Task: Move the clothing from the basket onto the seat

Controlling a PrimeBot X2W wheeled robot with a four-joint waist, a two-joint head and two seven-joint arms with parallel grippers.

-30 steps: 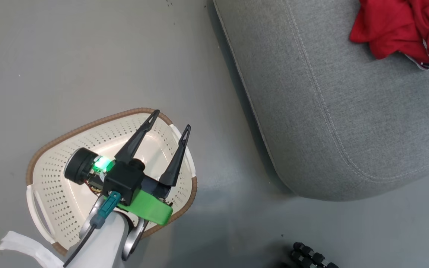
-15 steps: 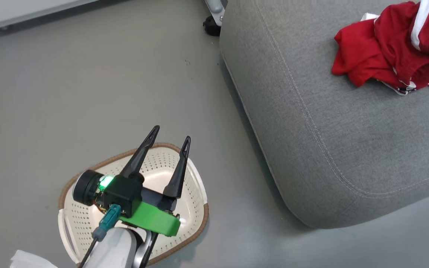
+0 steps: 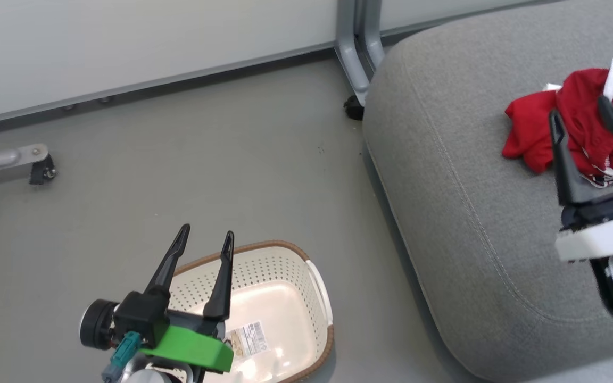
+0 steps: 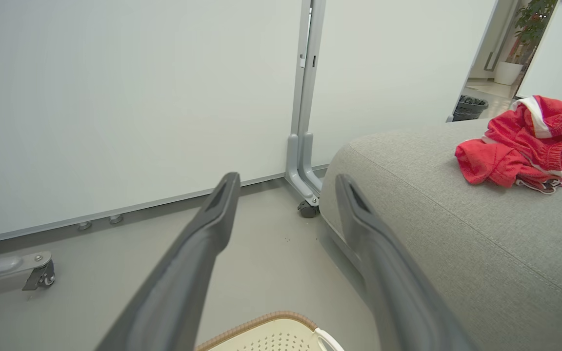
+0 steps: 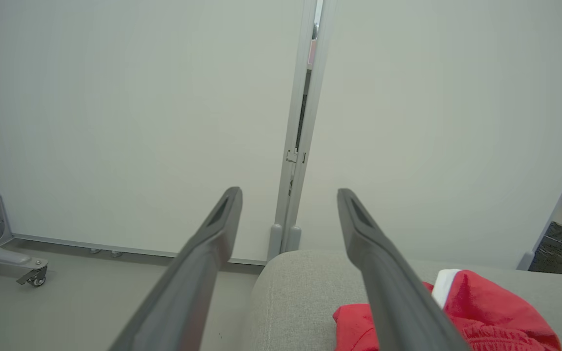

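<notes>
Red clothing (image 3: 530, 130) on grey seat (image 3: 461, 223)

The head camera has tipped up, so the white wall (image 3: 125, 42), a grey post (image 3: 353, 58) and a castor foot (image 3: 38, 162) now show beyond the floor. The right claw (image 3: 578, 106) has come into view, jaws spread, in front of the clothing (image 3: 527, 133). The left claw (image 3: 206, 231) has drawn back to the near left side of the basket (image 3: 320, 287), uncovering the paper label (image 3: 250, 338)
</notes>
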